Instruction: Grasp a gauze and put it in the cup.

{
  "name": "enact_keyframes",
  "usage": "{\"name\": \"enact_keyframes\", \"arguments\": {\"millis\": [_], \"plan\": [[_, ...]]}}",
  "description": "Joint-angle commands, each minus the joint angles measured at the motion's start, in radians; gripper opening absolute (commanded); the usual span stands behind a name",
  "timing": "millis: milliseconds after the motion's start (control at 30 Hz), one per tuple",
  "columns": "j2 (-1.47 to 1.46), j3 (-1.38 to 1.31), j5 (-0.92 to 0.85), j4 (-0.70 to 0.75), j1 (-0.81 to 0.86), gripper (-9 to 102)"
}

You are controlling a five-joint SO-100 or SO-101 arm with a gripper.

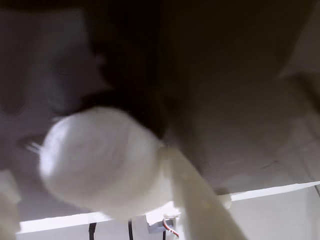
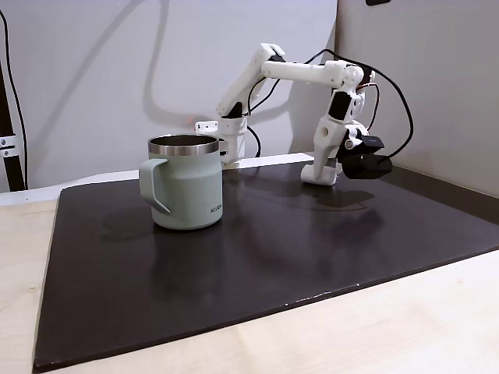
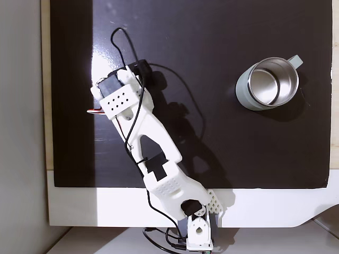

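The gauze [image 1: 100, 160] is a white, soft, blurred roll very close in the wrist view. It lies between the fingers of my gripper [image 1: 102, 200]. The pale right finger [image 1: 200, 200] touches it, while the left finger [image 1: 7, 200] stands a little apart from it, so the jaws are open around the roll. In a fixed view my gripper [image 2: 321, 175] hangs low over the dark mat at the back right, far right of the cup [image 2: 185, 183]. The cup is a sage-green mug with a steel rim, standing upright and empty [image 3: 267, 83]. From above, the arm [image 3: 124, 100] hides the gauze.
A dark mat [image 2: 257, 265] covers most of the light wooden table [image 2: 405, 327]. The arm's base [image 3: 198, 230] stands on a white board at the mat's edge, with black cables beside the arm. A grey wall stands close behind.
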Motion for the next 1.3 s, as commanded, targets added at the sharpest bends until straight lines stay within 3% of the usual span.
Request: {"name": "enact_keyframes", "arguments": {"millis": [0,200,467,867,1267], "plan": [[0.002,-0.049,0.008,0.003,-0.003,31],[-0.002,-0.020,0.017,-0.009,-0.009,27],[0.000,-0.003,0.038,-0.018,-0.017,5],[0.253,0.064,0.051,-0.012,0.011,0],[0.661,0.058,0.104,-0.015,0.272,0]]}}
